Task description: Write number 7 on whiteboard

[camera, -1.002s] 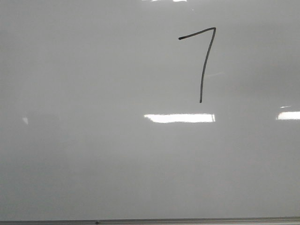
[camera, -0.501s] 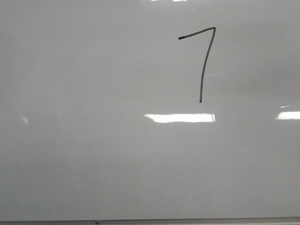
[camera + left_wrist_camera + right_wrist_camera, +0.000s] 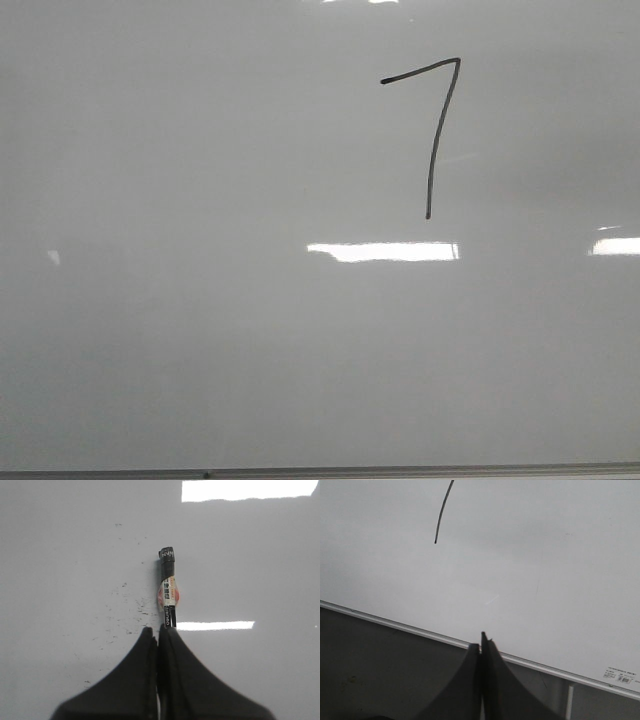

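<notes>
The whiteboard point(image 3: 200, 300) fills the front view, pale and glossy. A dark hand-drawn number 7 point(image 3: 433, 150) stands on it at the upper right, with a slanted top bar and a long downstroke. Neither gripper shows in the front view. In the left wrist view my left gripper point(image 3: 159, 630) is shut on a black marker point(image 3: 167, 587) with a paper label, its capped end pointing away over the board point(image 3: 60, 555). In the right wrist view my right gripper point(image 3: 481, 642) is shut and empty over the board's frame edge point(image 3: 395, 624); the lower end of the 7's downstroke point(image 3: 441, 515) shows there.
The thin grey metal frame point(image 3: 400, 471) runs along the board's near edge in the front view. Bright light reflections point(image 3: 383, 251) lie below the 7. Faint dark smudge marks point(image 3: 125, 615) speckle the board near the marker. A small label point(image 3: 621, 676) sits at the board's corner.
</notes>
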